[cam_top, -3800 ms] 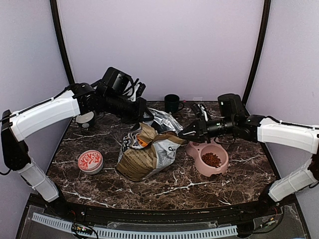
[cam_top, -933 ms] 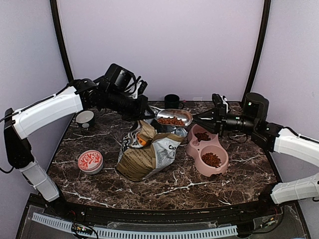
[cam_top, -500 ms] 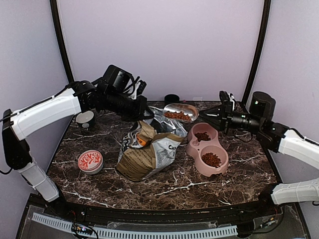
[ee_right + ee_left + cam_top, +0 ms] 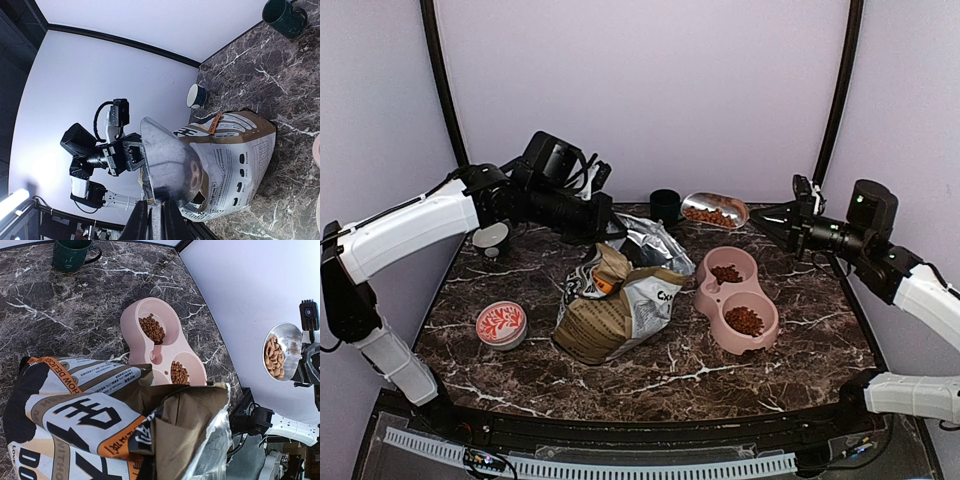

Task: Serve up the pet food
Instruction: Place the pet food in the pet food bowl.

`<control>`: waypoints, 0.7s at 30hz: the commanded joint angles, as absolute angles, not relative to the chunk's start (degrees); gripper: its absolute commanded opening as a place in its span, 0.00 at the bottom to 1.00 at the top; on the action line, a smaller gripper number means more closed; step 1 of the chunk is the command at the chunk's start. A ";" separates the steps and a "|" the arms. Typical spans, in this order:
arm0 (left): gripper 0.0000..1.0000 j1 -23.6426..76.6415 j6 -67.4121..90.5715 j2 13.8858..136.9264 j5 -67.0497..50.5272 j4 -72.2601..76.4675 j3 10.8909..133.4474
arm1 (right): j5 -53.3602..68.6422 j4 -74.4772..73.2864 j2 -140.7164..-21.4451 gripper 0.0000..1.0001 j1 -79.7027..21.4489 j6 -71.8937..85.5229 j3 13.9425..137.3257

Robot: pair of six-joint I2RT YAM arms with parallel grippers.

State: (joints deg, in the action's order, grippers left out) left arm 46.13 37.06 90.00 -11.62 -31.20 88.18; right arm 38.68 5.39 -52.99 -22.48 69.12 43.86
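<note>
The pet food (image 4: pixel 708 213) is sitting heaped in the steel scoop (image 4: pixel 167 160), held roughly level behind the pink double bowl (image 4: pixel 728 297) so nothing is spilling, and more is lying in both bowl wells. The right gripper (image 4: pixel 152 217) is clamping the scoop's handle, while the left gripper (image 4: pixel 603 222) is resting at the open mouth of the bag (image 4: pixel 620 310), probably steadying it, though whether it is pinching I cannot tell

Soft, even light, sharp focus; wrist views bow at edges (a lamp (image 4: pixel 12 200) glares lower-left).
</note>
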 commanded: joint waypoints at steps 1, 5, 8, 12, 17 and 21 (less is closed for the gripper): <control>0.00 45.70 36.29 87.76 -10.89 -32.72 86.71 | 40.34 3.86 -50.69 0.00 -19.96 66.75 45.30; 0.00 45.70 36.22 87.87 -10.91 -32.62 86.74 | 41.32 2.76 -48.76 0.00 -17.37 66.30 43.84; 0.00 45.70 36.12 87.93 -10.90 -32.70 86.68 | 41.94 1.48 -46.84 0.00 -14.76 65.74 42.31; 0.00 45.70 35.94 88.14 -10.98 -32.63 86.61 | 43.02 -0.29 -44.72 0.00 -11.27 64.98 39.99; 0.00 45.70 35.77 88.24 -11.07 -32.52 86.44 | 43.32 -0.92 -42.43 0.00 -8.61 63.89 36.37; 0.00 45.70 35.70 88.23 -10.99 -32.56 86.32 | 43.25 -2.16 -40.80 0.00 -7.05 62.76 33.67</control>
State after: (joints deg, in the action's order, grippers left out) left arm 46.13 36.60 89.91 -11.57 -30.85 87.79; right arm 42.37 -2.61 -42.68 -8.40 64.86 35.64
